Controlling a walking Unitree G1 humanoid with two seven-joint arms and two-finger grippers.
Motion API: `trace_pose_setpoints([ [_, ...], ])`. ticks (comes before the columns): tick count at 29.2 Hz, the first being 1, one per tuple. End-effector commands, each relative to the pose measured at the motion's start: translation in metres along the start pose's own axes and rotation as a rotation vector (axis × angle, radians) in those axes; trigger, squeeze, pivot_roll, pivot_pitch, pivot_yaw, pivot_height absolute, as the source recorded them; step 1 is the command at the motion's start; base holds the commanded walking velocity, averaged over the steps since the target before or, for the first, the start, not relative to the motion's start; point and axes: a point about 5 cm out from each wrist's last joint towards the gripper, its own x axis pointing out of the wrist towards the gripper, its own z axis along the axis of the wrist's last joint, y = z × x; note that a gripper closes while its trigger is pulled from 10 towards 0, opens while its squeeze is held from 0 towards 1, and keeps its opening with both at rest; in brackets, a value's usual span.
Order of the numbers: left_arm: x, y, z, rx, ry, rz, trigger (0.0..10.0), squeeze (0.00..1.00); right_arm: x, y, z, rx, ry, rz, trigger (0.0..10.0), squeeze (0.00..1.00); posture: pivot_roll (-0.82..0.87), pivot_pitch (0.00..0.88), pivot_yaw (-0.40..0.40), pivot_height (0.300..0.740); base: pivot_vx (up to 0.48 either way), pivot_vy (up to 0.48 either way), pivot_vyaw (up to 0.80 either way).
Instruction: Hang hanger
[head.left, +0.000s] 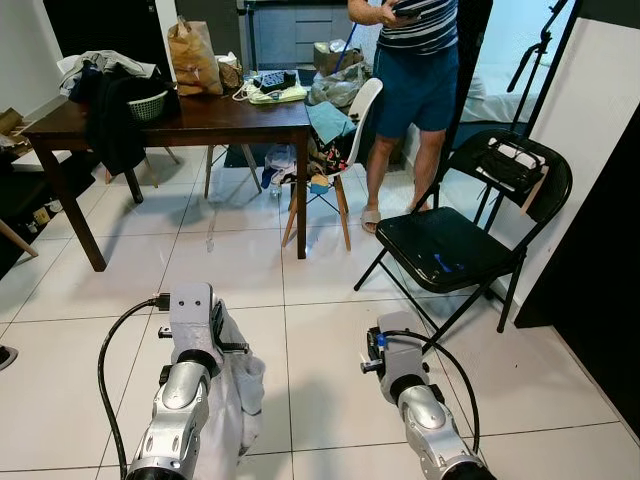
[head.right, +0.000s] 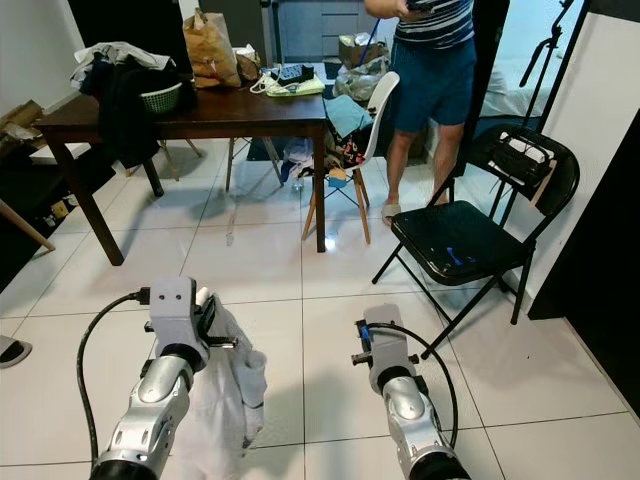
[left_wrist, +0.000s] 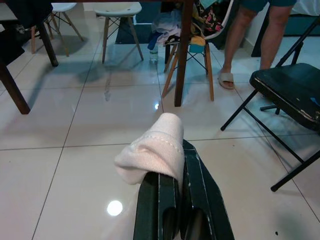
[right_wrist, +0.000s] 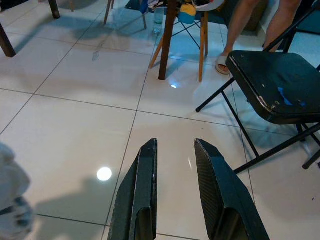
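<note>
**Left gripper carries white cloth, no hanger or rail identifiable**

At the bottom left of the left eye view, the left gripper (left_wrist: 175, 195) has its two black fingers pressed together on a soft white knitted cloth (left_wrist: 152, 152), which folds over the fingertips and drapes down beside the silver forearm. At the bottom centre-right, the right gripper (right_wrist: 175, 175) is held out over the glossy white tiled floor (head.left: 300, 300) with its fingers spread and nothing between them.

Further off, at the right middle of the frame, stands a black folding metal chair (head.left: 445, 250), nearer the right arm. In the upper left is a dark wooden table (head.left: 200, 120) heaped with clothes and bags, a white chair (head.left: 350, 120) beside it, and a person in blue shorts (head.left: 415, 85) at the top centre.

I can make out no hanger or rail, so which way the cloth must travel cannot be judged
</note>
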Motion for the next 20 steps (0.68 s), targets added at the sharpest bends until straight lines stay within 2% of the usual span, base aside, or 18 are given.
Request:
trace_pose_setpoints([
  [1, 0.000, 0.002, 0.006, -0.007, -0.038, -0.007, 10.0, 0.00, 0.003, 0.002, 0.006, -0.002, -0.027, 0.009, 10.0, 0.00, 0.03, 0.001, 0.029, 0.740, 0.326, 0.000, 0.00],
  [11, 0.000, 0.004, 0.011, 0.000, -0.059, 0.001, 10.0, 0.00, 0.003, 0.008, 0.007, -0.003, -0.033, 0.047, 10.0, 0.00, 0.08, 0.013, 0.008, 0.740, 0.349, 0.000, 0.00],
  [13, -0.002, 0.009, 0.013, 0.004, -0.068, 0.014, 10.0, 0.00, 0.001, 0.020, 0.006, -0.039, -0.040, 0.127, 10.0, 0.00, 0.10, 0.012, 0.002, 0.740, 0.362, 0.000, 0.00],
  [14, -0.002, 0.009, 0.013, 0.004, -0.068, 0.014, 10.0, 0.00, 0.001, 0.020, 0.006, -0.039, -0.040, 0.127, 10.0, 0.00, 0.10, 0.012, 0.002, 0.740, 0.360, 0.000, 0.00],
  [17, -0.003, 0.013, 0.014, 0.005, -0.071, 0.024, 10.0, 0.00, 0.000, 0.028, 0.007, -0.083, -0.059, 0.178, 10.0, 0.00, 0.09, 0.010, 0.005, 0.740, 0.361, 0.000, 0.80],
  [20, -0.001, 0.015, 0.013, 0.005, -0.067, 0.022, 10.0, 0.00, 0.000, 0.028, 0.009, -0.077, -0.077, 0.184, 10.0, 0.00, 0.08, 0.011, 0.014, 0.740, 0.363, 0.000, 0.53],
])
